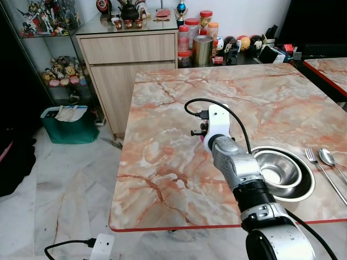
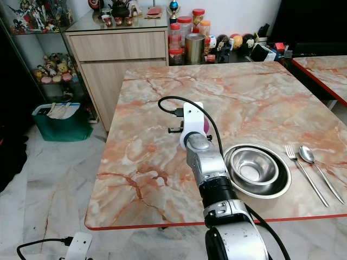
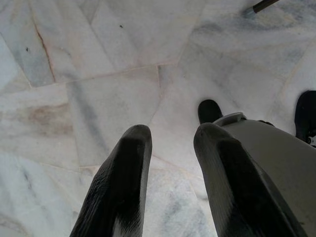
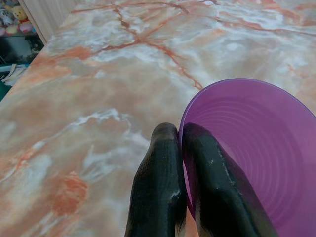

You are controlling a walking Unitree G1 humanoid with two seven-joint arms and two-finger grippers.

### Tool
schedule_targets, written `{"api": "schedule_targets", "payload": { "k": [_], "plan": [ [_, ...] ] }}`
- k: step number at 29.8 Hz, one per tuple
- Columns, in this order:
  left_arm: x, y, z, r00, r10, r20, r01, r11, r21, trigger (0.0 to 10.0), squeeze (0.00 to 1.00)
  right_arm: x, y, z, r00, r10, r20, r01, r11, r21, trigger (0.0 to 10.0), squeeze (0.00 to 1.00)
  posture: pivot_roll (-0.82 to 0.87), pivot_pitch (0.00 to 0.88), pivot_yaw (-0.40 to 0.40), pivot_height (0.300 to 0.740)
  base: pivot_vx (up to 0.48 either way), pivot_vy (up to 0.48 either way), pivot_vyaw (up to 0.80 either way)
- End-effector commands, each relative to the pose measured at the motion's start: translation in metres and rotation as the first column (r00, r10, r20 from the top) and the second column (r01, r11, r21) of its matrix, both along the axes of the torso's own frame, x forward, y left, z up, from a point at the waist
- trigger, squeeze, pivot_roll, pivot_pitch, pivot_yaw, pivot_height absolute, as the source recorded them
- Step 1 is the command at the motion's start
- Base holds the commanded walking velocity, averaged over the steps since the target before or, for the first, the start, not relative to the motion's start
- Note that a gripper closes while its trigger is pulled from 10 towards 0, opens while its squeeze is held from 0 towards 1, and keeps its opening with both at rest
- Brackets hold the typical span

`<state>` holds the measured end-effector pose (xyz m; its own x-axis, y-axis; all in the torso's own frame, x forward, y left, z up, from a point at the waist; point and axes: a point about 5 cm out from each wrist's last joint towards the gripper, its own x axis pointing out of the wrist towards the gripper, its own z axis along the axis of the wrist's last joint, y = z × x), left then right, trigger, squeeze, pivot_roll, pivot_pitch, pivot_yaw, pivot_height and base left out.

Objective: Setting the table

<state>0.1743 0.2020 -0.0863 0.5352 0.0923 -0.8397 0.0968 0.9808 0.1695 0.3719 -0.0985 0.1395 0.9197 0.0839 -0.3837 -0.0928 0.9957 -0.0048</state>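
Right wrist view: a translucent purple plastic cup (image 4: 256, 153) is pinched at its rim between the two black fingers of the right gripper (image 4: 180, 136), held above the orange-veined marble table (image 1: 162, 162) near its middle. Just right of the arm sits a steel bowl (image 2: 254, 168) nested in a wider steel dish (image 2: 274, 192), with a metal fork (image 2: 303, 170) and spoon (image 2: 314, 162) beside them; jars and a steel canister (image 2: 194, 47) stand beyond the table's far edge. Left gripper (image 3: 170, 143) hangs over the marble floor (image 3: 98, 74), fingers parted and empty.
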Motion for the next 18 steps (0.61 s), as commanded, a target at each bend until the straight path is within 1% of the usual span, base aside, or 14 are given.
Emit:
{"api": "schedule_targets", "payload": {
  "k": [1, 10, 18],
  "plan": [
    [-0.0022, -0.0006, -0.0013, 1.000, -0.008, -0.019, 0.007, 1.000, -0.006, 10.0, 0.00, -0.0017, 0.0001, 0.0027, 1.000, -0.002, 0.005, 0.002, 1.000, -0.007, 10.0, 0.00, -0.03, 0.000, 0.011, 0.736, 0.000, 0.000, 0.00],
    [-0.0029, -0.0015, -0.0018, 1.000, -0.005, -0.026, 0.004, 1.000, -0.013, 10.0, 0.00, -0.0074, -0.0027, -0.0003, 1.000, -0.020, -0.013, 0.020, 1.000, -0.002, 10.0, 0.00, -0.03, 0.000, 0.011, 0.736, 0.000, 0.000, 0.00],
    [-0.0035, -0.0022, -0.0022, 1.000, 0.000, -0.028, 0.000, 1.000, -0.017, 10.0, 0.00, -0.0108, -0.0001, -0.0025, 1.000, -0.011, -0.024, 0.011, 1.000, 0.009, 10.0, 0.00, -0.03, 0.010, 0.012, 0.736, 0.000, 0.000, 0.00]
  ]
}}
